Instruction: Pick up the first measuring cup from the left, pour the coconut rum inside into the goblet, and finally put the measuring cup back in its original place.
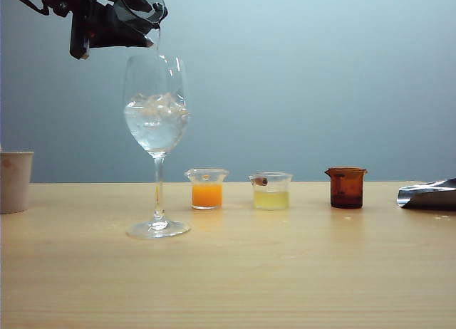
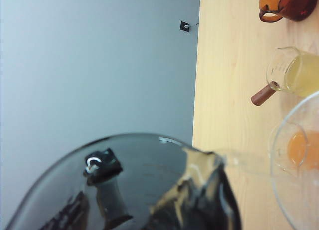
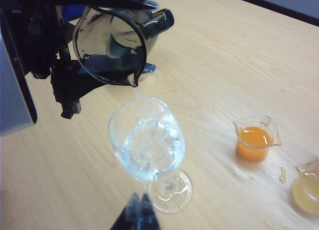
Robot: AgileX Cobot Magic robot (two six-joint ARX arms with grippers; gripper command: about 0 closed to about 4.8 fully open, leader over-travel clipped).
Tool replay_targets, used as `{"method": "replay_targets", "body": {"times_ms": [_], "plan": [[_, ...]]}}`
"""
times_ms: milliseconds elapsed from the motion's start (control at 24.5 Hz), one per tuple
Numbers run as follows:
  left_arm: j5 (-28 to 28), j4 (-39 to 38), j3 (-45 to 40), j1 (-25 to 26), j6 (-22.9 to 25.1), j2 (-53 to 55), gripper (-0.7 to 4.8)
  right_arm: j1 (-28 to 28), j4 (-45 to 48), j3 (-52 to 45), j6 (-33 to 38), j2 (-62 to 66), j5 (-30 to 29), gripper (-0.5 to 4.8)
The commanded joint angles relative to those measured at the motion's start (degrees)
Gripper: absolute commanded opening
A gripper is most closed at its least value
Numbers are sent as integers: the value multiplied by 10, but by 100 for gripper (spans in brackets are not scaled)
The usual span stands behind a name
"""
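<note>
The smoky grey measuring cup hangs tilted above the goblet, its lip pointing down at the bowl. My left gripper is shut on it at the top left of the exterior view. A thin clear stream of coconut rum runs from the lip into the goblet, which holds ice cubes and clear liquid. The lower left of the left wrist view is filled by the cup, with the goblet's rim beside it. My right gripper hovers high above the table, fingertips together and holding nothing.
Right of the goblet stand a clear cup of orange liquid, a clear cup of pale yellow liquid and an amber-brown cup. A white paper cup sits at the left edge. A shiny silvery object lies at the right edge.
</note>
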Motion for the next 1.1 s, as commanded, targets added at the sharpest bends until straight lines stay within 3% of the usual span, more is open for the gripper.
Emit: {"method": "replay_targets", "body": {"times_ms": [41,245,1101], "plan": [[2,14,3,-2,8,-5,178,1,4,2,-3,-1,-1,-5],[2,15,3,-2,36,-6,178,1,3,2,-3,-1,-2,-5],[2,29,3,-2,20,-12,178,1,2,2,-3,0,-3,-5]]}}
